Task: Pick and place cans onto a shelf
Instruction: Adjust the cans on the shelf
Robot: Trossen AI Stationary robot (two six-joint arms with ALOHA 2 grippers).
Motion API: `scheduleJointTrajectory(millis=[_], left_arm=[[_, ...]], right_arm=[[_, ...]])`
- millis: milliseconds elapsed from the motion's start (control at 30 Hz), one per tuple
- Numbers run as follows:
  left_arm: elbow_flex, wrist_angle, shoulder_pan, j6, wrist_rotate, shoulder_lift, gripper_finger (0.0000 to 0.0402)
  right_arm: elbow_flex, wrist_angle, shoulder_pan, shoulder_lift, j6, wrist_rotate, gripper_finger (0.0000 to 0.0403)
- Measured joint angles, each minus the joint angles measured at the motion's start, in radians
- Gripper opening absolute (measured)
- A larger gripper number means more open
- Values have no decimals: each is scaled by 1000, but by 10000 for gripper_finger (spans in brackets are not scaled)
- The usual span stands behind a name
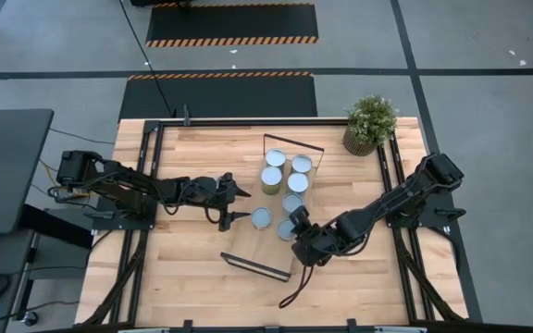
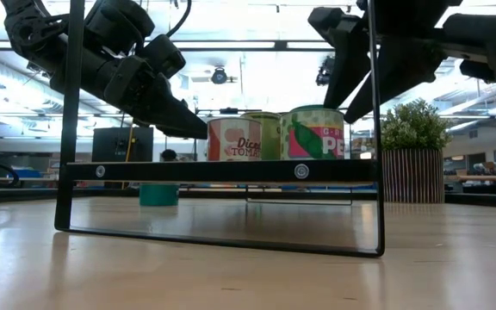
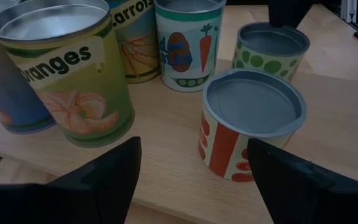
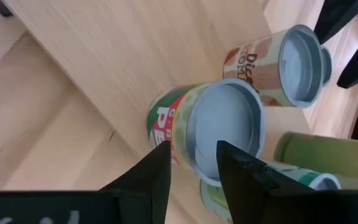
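Note:
Several cans stand upright on the shelf [image 1: 271,248], a light-wood board with black wire end frames [image 2: 222,170]. My left gripper [image 1: 234,205] is open and level beside the shelf's left edge. Its fingers [image 3: 107,180] stand before a red-and-white tomato can [image 3: 253,124] and an oranges can [image 3: 67,81], touching neither. My right gripper [image 4: 191,168] slants down over a green peas can [image 4: 225,124], with a narrow gap between its fingers. That can stands at the shelf's near end [image 1: 287,231], next to the tomato can [image 4: 297,62]. My right gripper comes from above, slanting down from the table's right. Its fingertips [image 4: 160,171] stand at the near rim [image 4: 204,171] of the peas can's top. I cannot tell whether they touch it. The can stands upright on the shelf.
A potted plant [image 1: 370,123] stands at the table's far right corner. Other cans [image 1: 285,171] are grouped toward the shelf's far end. Bare tabletop [image 1: 192,268] lies left of and in front of the shelf.

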Motion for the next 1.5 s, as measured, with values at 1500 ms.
scheduleJointTrajectory(millis=[1500], left_arm=[[-1,22,-18,-2,-88,0,297]], right_arm=[[-78,78,48,3,44,276,135]])
